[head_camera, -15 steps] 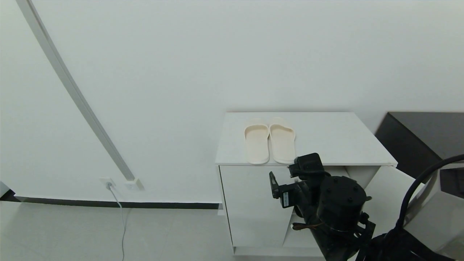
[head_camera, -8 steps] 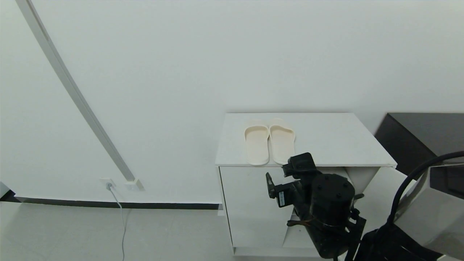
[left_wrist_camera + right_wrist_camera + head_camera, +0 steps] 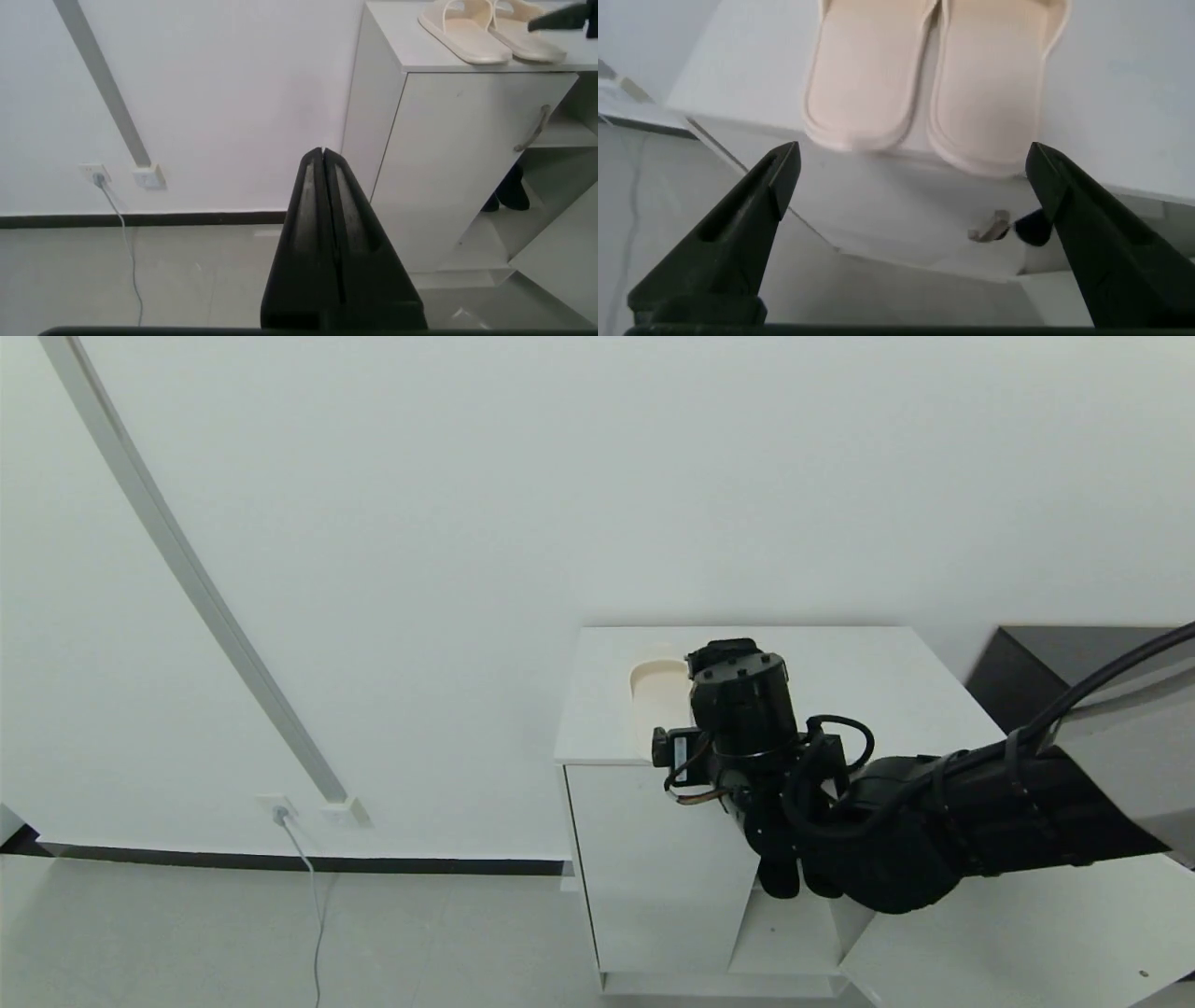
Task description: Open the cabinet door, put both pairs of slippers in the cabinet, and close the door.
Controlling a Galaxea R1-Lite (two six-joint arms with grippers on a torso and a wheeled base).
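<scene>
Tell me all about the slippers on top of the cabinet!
The pair of cream slippers looks like soft foam or rubber, with finely textured footbeds. They lie flat, side by side and touching, on the white cabinet top, heels at its front edge. The open right gripper hangs before the heels, not holding them.

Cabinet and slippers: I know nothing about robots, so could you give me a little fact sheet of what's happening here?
Slippers: cream pair, side by side on top of the cabinet
Cabinet doors: left door closed; right side open, shelf showing
Right gripper: open, hovering above the slippers' near ends, apparently not touching
Left gripper: shut, holding nothing, low and off to the cabinet's side
</scene>
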